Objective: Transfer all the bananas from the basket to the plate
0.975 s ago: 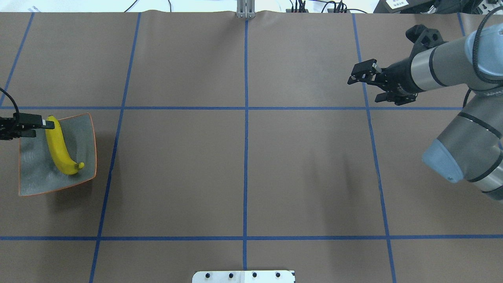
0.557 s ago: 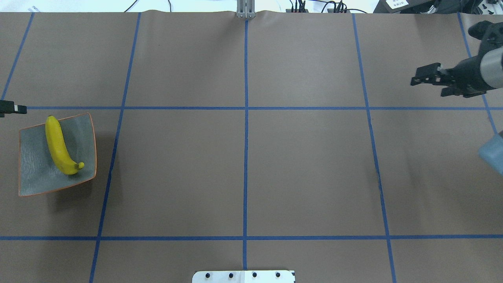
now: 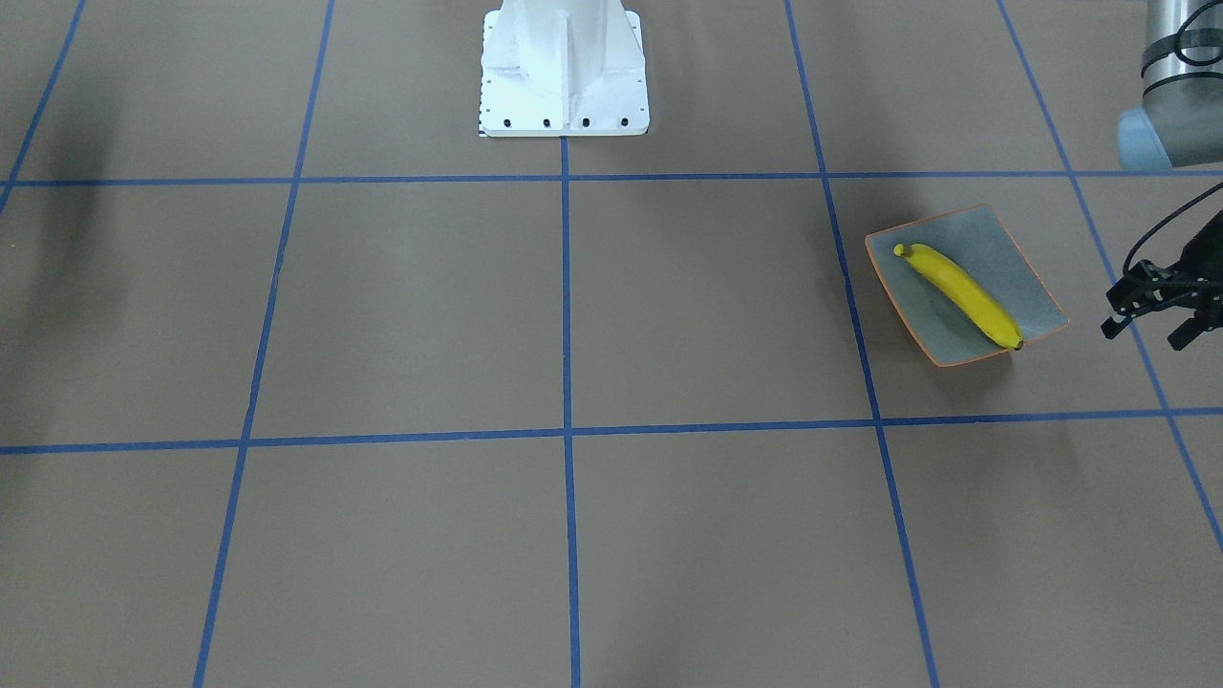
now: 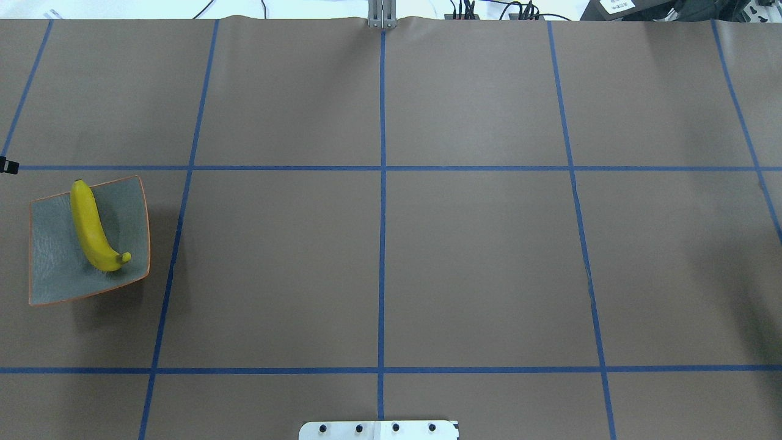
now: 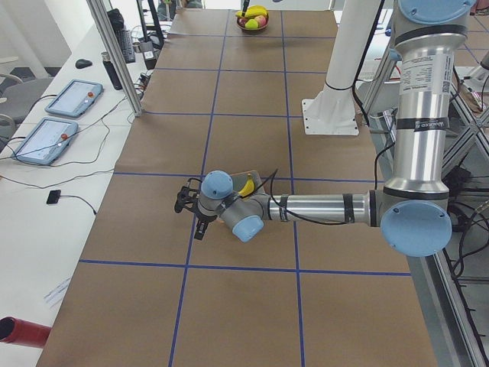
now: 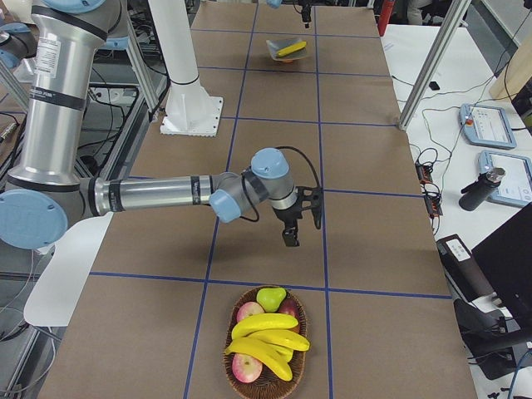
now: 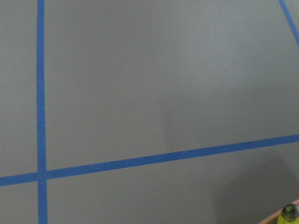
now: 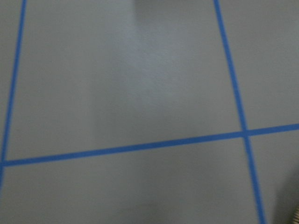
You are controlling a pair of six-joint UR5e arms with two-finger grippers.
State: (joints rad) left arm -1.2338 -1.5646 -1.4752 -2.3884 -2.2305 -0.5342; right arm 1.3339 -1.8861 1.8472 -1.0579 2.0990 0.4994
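Seemingly to clear the banana (image 4: 91, 226) lying on the plate (image 4: 49, 269), the left gripper (image 3: 1142, 334) hangs empty, fingers apart, at its 10 o'clock overhead, while the right gripper (image 6: 301, 218), also open, hovers in the right view at 12 o'clock of the basket (image 6: 227, 351), near its three bananas (image 6: 264, 337).

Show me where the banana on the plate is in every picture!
Front-facing: banana right of the middle.
Overhead: banana near the left edge.
Exterior left: banana in the middle, partly behind the left arm.
Exterior right: banana small, at the top middle.
Left wrist: probably just its tip, bottom right corner.
Right wrist: not in it.
Landmark: the orange-rimmed plate under it.
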